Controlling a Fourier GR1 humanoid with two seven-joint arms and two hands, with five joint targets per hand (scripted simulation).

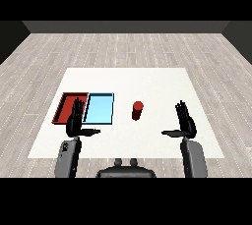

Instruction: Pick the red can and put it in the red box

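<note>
A red can point(137, 110) stands upright on the white table point(147, 81), just right of the trays. The red tray point(65, 106) lies at the left with the light blue tray point(100, 108) beside it on the right. My left hand point(75, 121) is raised with straight fingers, its thumb pointing right; it covers part of the red tray's right side. Out to the right of the can, well apart from it, my right hand point(185, 122) is held up open with its thumb pointing left. Neither hand holds anything.
Both grey forearms come in from the lower corners. The table's front edge runs just below the hands. A wooden floor surrounds the table.
</note>
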